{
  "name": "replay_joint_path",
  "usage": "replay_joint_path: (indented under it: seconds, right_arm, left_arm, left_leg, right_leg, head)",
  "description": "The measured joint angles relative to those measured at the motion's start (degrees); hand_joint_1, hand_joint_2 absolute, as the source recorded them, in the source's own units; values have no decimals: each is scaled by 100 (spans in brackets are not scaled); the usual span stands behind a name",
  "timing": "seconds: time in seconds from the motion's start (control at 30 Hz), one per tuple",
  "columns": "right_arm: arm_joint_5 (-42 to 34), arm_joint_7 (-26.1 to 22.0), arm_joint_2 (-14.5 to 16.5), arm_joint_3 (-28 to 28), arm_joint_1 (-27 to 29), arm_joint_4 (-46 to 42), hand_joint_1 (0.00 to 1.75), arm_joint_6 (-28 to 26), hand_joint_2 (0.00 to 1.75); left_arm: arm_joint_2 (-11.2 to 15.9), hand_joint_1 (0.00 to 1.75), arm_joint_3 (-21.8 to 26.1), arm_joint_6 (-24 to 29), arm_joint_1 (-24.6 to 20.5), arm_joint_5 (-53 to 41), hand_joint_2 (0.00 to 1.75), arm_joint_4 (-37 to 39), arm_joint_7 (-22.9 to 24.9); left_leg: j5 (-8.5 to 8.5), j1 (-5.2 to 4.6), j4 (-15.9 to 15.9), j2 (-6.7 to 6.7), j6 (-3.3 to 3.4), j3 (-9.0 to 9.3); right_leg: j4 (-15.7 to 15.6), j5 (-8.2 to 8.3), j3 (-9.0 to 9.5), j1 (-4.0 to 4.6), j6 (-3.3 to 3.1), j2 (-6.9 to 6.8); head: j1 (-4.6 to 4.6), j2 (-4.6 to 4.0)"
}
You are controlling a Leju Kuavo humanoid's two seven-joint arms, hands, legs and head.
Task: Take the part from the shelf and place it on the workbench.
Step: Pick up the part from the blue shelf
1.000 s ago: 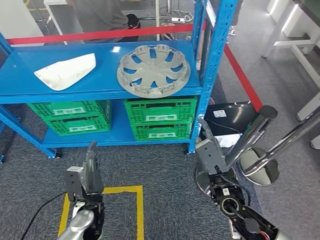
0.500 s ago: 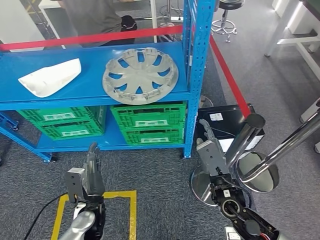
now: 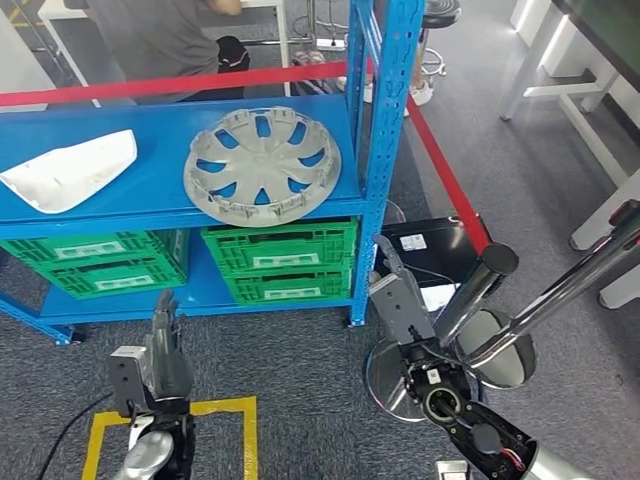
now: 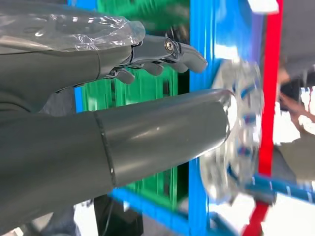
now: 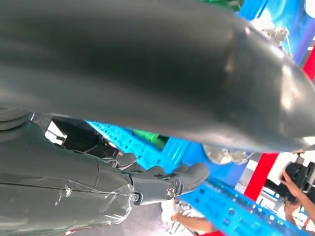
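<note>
A round grey wheel cover point(image 3: 260, 165) lies flat on the blue shelf's point(image 3: 158, 195) upper deck, near its right post. Further left on the same deck lies a white curved panel point(image 3: 68, 172). Both hands hang low in front of the shelf, above the carpet. My left hand point(image 3: 162, 350) is below the green crates, fingers stretched out, holding nothing. My right hand point(image 3: 396, 295) sits beside the right post point(image 3: 373, 160), also holding nothing. In the left wrist view the thumb point(image 4: 148, 142) and straight fingers point(image 4: 167, 49) point toward the blurred wheel cover point(image 4: 241, 132). The right wrist view has straight fingers point(image 5: 167, 184).
Green crates point(image 3: 279, 260) fill the shelf's lower deck. A person point(image 3: 162, 30) sits behind the shelf, past a red barrier strip point(image 3: 189, 80). Chrome stool bases point(image 3: 494, 345) and a black box point(image 3: 438, 245) lie to the right. Yellow tape point(image 3: 226, 408) marks the floor.
The whole picture has shifted: the shelf now sits further left and lower, so the camera has moved. Both hands stay low with nothing in them.
</note>
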Motion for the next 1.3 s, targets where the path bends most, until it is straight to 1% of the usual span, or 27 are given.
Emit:
replay_joint_path:
  seconds: [0.03,0.07,0.13,0.17,0.2,0.23,0.27,0.3,0.33,0.37,0.4,0.47,0.63,0.73,0.87,0.9,0.97,1.0,1.03,1.1,1.13,1.17,1.2,1.23,1.27,1.3]
  right_arm:
    - [0,0,-2,-1,-9,-2,0,-1,0]
    - [0,0,-3,2,-18,-4,0,2,0]
    - [0,4,-5,13,-25,3,0,21,0]
    - [0,6,-6,18,-22,8,0,35,0]
    - [0,8,-7,22,-20,14,0,46,0]
    - [0,9,-7,27,-22,19,0,54,0]
    - [0,9,-7,31,-26,20,0,56,0]
    - [0,10,-7,33,-30,21,0,56,0]
    - [0,13,-8,36,-34,22,0,55,0]
    - [0,16,-8,38,-41,22,0,55,0]
    - [0,20,-9,41,-46,22,0,54,0]
    - [0,23,-9,48,-54,21,0,53,0]
    - [0,24,-9,52,-59,21,0,52,0]
    - [0,24,-9,54,-59,21,0,52,0]
    - [0,26,-9,56,-59,20,0,54,0]
    - [1,25,-9,56,-58,20,0,55,0]
    - [2,22,-9,53,-61,19,0,62,0]
    - [4,20,-9,50,-68,19,0,66,0]
    - [5,19,-9,46,-78,18,0,70,0]
    - [9,16,-9,50,-84,20,0,79,0]
    - [9,17,-9,53,-79,22,0,83,0]
    - [9,20,-10,56,-72,25,0,87,0]
    - [11,28,-10,55,-68,28,0,89,0]
    - [16,39,-11,55,-67,30,0,91,0]
    - [25,54,-11,54,-67,30,0,93,0]
    - [34,70,-11,55,-68,33,0,95,0]
  left_arm:
    - [-4,0,1,0,-3,1,0,-1,-1]
    - [-10,0,1,0,-6,4,0,-1,-1]
    - [-20,0,1,3,0,25,0,-1,-1]
    - [-20,0,2,8,13,40,0,-1,-1]
    - [-19,0,2,15,29,52,0,-1,-1]
    - [-16,0,3,24,41,63,0,-1,-1]
    - [-15,0,3,31,47,67,0,-1,-1]
    - [-15,0,3,35,50,68,0,0,-1]
    - [-15,0,3,37,47,70,0,1,0]
    - [-15,0,3,37,44,70,0,1,-1]
    - [-15,0,3,37,46,71,0,1,0]
    - [-15,0,4,37,49,72,0,1,-1]
    - [-9,0,17,37,43,70,0,1,-1]
    - [-3,0,22,37,43,70,0,1,-1]
    - [11,0,26,14,37,72,0,1,-1]
    - [13,0,27,8,32,73,0,1,-1]
    - [10,0,28,2,25,73,0,0,-7]
    - [9,0,28,2,21,74,0,0,-11]
    - [7,0,29,2,16,76,0,0,-15]
    - [4,0,30,2,13,85,0,1,-18]
    - [4,0,30,2,21,90,0,1,-18]
    - [5,0,30,2,34,94,0,1,-18]
    - [6,0,29,2,48,96,0,1,-19]
    - [7,0,29,3,59,96,0,1,-19]
    - [7,0,29,5,66,93,0,1,-20]
    - [8,0,29,13,66,88,0,0,-22]
  left_leg:
    - [-5,20,-65,-3,-7,67]
    - [-15,38,-114,-4,-11,132]
    - [-62,29,-129,-11,1,206]
    - [-93,26,-124,-16,0,234]
    - [-128,24,-114,-22,-3,268]
    - [-168,23,-100,-29,-10,310]
    - [-214,21,-81,-35,-19,360]
    - [-262,21,-63,-40,-32,405]
    - [-300,10,-33,-45,-48,429]
    - [-326,0,-3,-49,-61,424]
    - [-337,-9,22,-52,-70,402]
    - [-337,-15,50,-50,-73,364]
    - [-339,-5,13,-46,-79,382]
    - [-345,-10,16,-46,-78,383]
    - [-352,-23,12,-48,-50,377]
    - [-352,-21,-26,-47,-31,388]
    - [-323,10,-158,-45,-4,486]
    - [-308,34,-216,-40,1,547]
    - [-291,55,-253,-36,-1,599]
    - [-286,80,-268,-29,-10,629]
    - [-295,91,-266,-30,-22,634]
    - [-311,108,-264,-33,-43,647]
    - [-335,134,-259,-38,-75,670]
    - [-369,167,-249,-46,-117,704]
    - [-411,196,-236,-51,-166,741]
    - [-449,218,-217,-57,-212,770]
  right_leg:
    - [150,-85,-58,3,21,-10]
    - [437,-213,-194,5,38,-19]
    - [1224,-485,-631,6,63,-23]
    - [1515,-530,-832,5,73,-24]
    - [1604,-453,-946,5,79,-24]
    - [1463,-257,-951,5,77,-25]
    - [1117,30,-854,6,66,-25]
    - [725,282,-716,10,44,-23]
    - [386,460,-585,21,20,-22]
    - [152,534,-481,26,-13,-21]
    - [61,521,-435,32,-38,-18]
    - [3,493,-403,34,-65,-9]
    - [3,476,-402,58,-94,0]
    - [-4,473,-399,55,-111,-3]
    - [-21,496,-377,45,-97,-7]
    - [-5,533,-365,43,-78,-9]
    - [56,568,-349,54,-29,-12]
    - [164,510,-389,57,-2,-14]
    - [359,378,-480,53,20,-15]
    - [1015,32,-811,12,75,-19]
    - [1326,-92,-983,-15,108,-22]
    - [1474,-114,-1083,-45,147,-25]
    - [1408,-20,-1078,-73,183,-28]
    - [1124,178,-966,-101,222,-32]
    - [702,415,-785,-130,261,-34]
    - [324,546,-633,-137,288,-28]
  head:
    - [16,0]
    - [43,0]
    - [98,0]
    - [121,0]
    - [143,0]
    - [165,0]
    - [189,0]
    - [210,0]
    - [222,0]
    - [233,0]
    - [227,0]
    - [201,0]
    - [127,0]
    - [81,0]
    - [17,0]
    - [13,0]
    - [13,0]
    - [26,0]
    - [46,0]
    - [93,0]
    - [112,1]
    - [126,1]
    - [137,1]
    - [154,1]
    - [173,0]
    - [198,0]
